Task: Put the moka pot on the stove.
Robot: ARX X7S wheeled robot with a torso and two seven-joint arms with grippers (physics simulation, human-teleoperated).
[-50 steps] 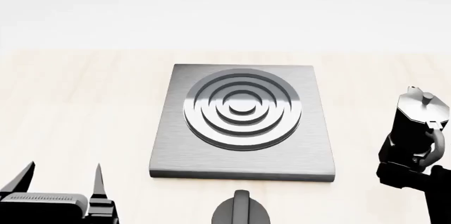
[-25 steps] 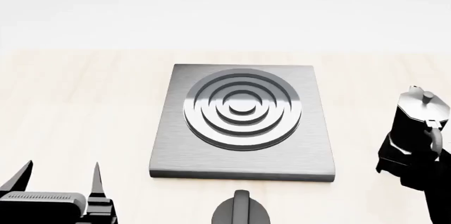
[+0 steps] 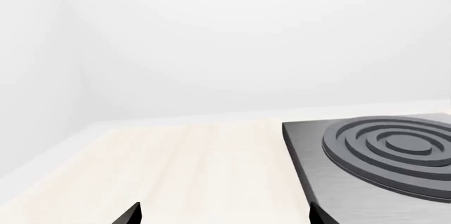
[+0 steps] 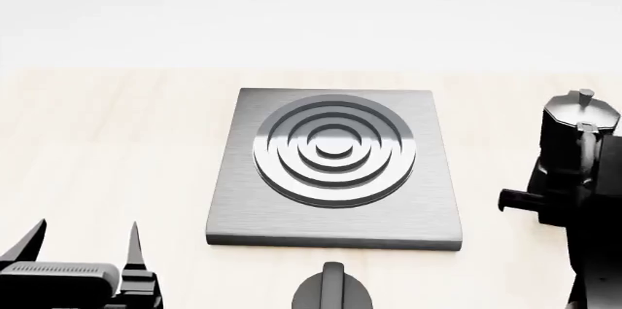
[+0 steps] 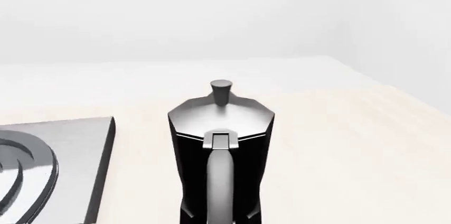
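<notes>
**Carrying the pot across to the burner**

While the small glossy black faceted moka pot (image 4: 575,134) sits at the right edge of the head view, upright and well clear of the stove, your job is the carry toward the centre of the frame. The right gripper (image 4: 561,196) is a dark mass low around the pot's base and handle side; you cannot tell from these views whether its jaws are clamped on the pot or only close about it, so confirm the hold before you travel. Judging by the layout, keep the pot vertical, lift enough to clear the slab's rounded edge, then move it left until it hangs over the raised concentric rings (image 4: 333,150). Lower it straight down; a tilt could tip so narrow-waisted a body.

The flat square brushed grey metal stove (image 4: 432,200) fills the middle of the head view and is bare. Below it, at the bottom centre, a squat black round knob (image 4: 331,291) pokes into the frame; leave it alone. Your left gripper (image 4: 83,258) waits in the lower left corner with its two pointed fingers spread wide and nothing between them.

In the right wrist view the pot (image 5: 221,155) faces you handle-first: a silvery lid with a round knob on top and a curved grey handle running down the black body.
</notes>
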